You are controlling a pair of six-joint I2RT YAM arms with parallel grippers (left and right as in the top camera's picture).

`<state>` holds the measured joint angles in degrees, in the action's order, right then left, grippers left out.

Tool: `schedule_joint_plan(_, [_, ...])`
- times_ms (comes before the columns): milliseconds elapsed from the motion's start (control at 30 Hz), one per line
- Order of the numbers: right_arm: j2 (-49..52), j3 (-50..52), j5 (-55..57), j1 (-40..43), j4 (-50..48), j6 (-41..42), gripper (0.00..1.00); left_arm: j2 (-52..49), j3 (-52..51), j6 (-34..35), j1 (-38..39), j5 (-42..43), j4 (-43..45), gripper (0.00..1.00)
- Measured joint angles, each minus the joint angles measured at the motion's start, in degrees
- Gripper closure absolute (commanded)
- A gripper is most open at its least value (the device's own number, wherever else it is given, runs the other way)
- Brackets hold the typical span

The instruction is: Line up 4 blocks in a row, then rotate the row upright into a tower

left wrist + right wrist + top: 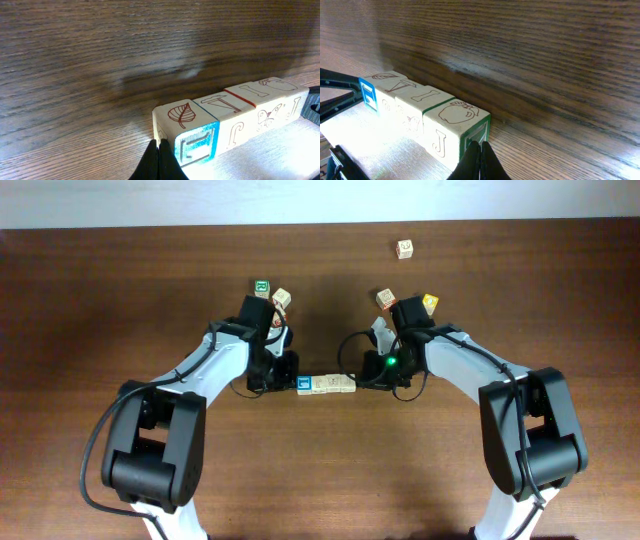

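Four wooden blocks (328, 384) lie in a tight row at the table's middle. The left end block has a blue face (197, 146) and a leaf on top. The right end block (451, 125) has an apple on top, a "J" side and a green end face (481, 131). My left gripper (158, 151) is shut, its tips touching the blue block's end corner. At the other end my right gripper (480, 150) is also shut, with its tips against the green end face. In the overhead view the left gripper (293, 383) and right gripper (361, 383) bracket the row.
Loose cubes lie behind the arms: a green "R" cube (262, 287) with a beige one (282, 298) beside it, another beige cube (385, 298), a yellow-faced cube (429, 302), and one far back (405, 248). The table's far edge (320, 226) runs along the top.
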<state>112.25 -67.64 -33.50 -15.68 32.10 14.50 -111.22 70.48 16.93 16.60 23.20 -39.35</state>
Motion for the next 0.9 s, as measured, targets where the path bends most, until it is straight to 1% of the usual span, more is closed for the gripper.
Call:
schedule_joint_plan(200, [-0.5,0.0,0.0,0.1,0.5,0.0,0.96,0.0,0.0,0.0,0.1,-0.3,0.3,1.0])
schedule_joint_plan(467, [-4.2,0.0,0.0,-0.1,0.8,0.0,0.96,0.0,-0.1,0.0,0.3,-0.4,0.6,1.0])
schedule_joint_plan(600, [-5.7,0.0,0.5,-1.0,0.8,0.0,0.96,0.0,-0.1,0.0,0.3,-1.0,0.7,1.0])
schedule_joint_plan(900, [-5.8,-0.8,3.7,-3.4,2.2,0.1,0.96,0.0,-0.3,0.0,0.2,-2.7,0.3,1.0])
